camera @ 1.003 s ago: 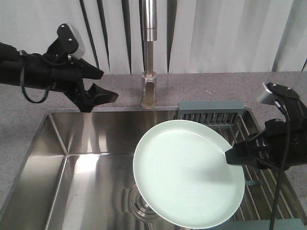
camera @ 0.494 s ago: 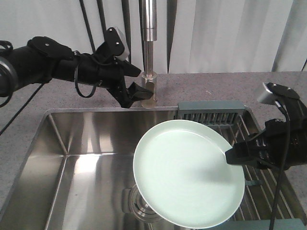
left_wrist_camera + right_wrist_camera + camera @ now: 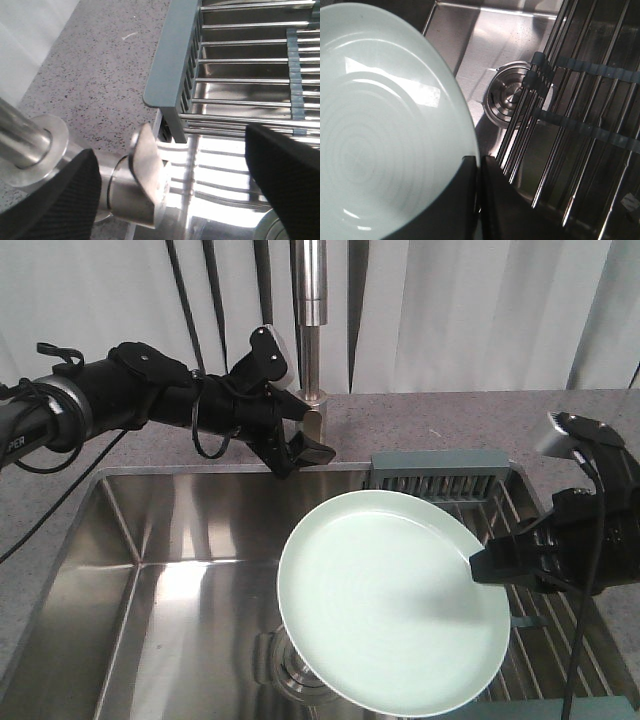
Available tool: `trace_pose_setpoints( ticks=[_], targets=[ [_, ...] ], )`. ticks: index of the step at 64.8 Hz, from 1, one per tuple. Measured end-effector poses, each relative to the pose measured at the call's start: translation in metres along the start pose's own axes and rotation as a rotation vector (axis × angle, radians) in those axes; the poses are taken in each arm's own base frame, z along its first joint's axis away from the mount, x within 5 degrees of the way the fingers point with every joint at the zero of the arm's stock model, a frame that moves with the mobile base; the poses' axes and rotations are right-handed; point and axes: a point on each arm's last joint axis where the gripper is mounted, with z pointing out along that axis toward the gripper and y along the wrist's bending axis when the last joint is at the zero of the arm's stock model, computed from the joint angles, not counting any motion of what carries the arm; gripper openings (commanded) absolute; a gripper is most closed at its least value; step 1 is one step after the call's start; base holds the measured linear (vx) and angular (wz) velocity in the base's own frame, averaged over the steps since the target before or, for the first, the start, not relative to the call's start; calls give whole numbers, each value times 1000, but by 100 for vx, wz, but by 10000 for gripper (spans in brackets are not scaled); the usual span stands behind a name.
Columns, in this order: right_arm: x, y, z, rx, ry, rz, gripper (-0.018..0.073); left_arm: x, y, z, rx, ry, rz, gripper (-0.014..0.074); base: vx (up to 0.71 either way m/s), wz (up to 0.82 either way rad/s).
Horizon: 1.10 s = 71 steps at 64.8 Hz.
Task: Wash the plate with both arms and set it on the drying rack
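Right end effector (image 3: 482,565) is clenching the one plate (image 3: 390,600) over the sink (image 3: 170,540); left end effector (image 3: 308,428) is gaping at the single faucet (image 3: 312,330).

The right end effector's two black fingers are pinching the rim of the mint-green plate, holding it tilted above the steel basin. The plate is hanging over the one round drain (image 3: 507,100), just beside the wire bars of the one drying rack (image 3: 440,475). The left end effector is standing released, its two fingers spreading to either side of the flat lever (image 3: 145,170) at the faucet's base. This is at the sink's back edge, where the speckled counter (image 3: 450,425) is meeting it.
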Motion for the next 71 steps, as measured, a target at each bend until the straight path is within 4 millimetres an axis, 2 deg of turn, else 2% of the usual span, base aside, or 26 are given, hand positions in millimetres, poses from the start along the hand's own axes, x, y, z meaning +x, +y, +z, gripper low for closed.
trace_pose_setpoints(
  ticks=[47,71],
  targets=[
    [0,0,0,0,0,0,-8,2,-15,-2,170,35,70,580,0,0],
    [0,0,0,0,0,0,-8,2,-15,-3,179,37,77,580,0,0]
  ],
)
